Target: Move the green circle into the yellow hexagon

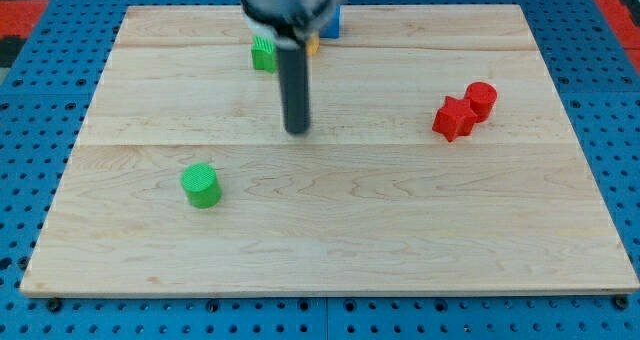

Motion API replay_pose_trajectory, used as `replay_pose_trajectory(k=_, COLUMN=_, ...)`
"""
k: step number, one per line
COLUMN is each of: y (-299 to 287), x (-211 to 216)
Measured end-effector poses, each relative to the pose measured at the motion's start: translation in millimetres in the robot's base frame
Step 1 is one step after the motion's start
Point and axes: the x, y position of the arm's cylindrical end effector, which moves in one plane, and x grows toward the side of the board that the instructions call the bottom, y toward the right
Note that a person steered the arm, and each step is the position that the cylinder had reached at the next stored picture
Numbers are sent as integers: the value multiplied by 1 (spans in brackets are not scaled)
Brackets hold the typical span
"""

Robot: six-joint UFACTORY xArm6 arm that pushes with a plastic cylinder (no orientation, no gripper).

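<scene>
The green circle (202, 186) stands on the wooden board (330, 230) at the lower left. My tip (297, 130) is near the board's middle, up and to the right of the green circle, well apart from it. A small piece of a yellow block (313, 47) shows at the top, mostly hidden behind my rod; its shape cannot be made out.
A second green block (263, 54) sits at the top, just left of my rod. A blue block (331, 23) is at the top edge, partly hidden by the arm. A red circle (481, 99) and a red star-like block (455, 118) touch at the right.
</scene>
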Motion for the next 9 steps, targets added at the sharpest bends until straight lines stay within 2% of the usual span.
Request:
replay_pose_trajectory(k=1, y=-55, x=74)
replay_pose_trajectory(k=2, y=-180, x=74)
replay_pose_trajectory(k=3, y=-143, x=52)
replay_pose_trajectory(k=4, y=-64, x=59)
replay_pose_trajectory(k=6, y=-44, x=-36)
replay_pose_trajectory(k=7, y=-41, x=13)
replay_pose_trajectory(k=9, y=15, x=-47)
